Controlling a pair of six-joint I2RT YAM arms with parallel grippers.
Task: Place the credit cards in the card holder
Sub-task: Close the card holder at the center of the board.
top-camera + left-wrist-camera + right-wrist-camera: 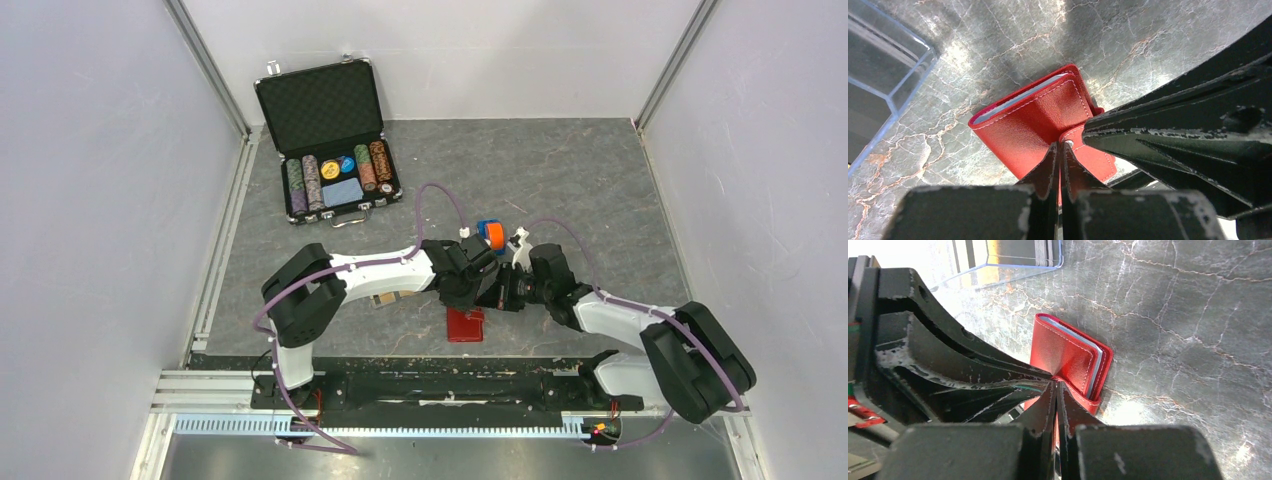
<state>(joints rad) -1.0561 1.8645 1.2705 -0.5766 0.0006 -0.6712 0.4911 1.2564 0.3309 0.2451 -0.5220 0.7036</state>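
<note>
My left gripper and my right gripper are both pressed together. Their tips meet at the snap tab of the one red wallet, which lies flat on the tabletop. I judge they meet there to work the tab loose, since the cards lie in the clear box and are to go into the wallet, whose pale edges are only its plastic sleeves. Whether either tip actually pinches the tab I cannot tell. The one clear box of cards stands near the wallet, close enough for a short carry.
</note>
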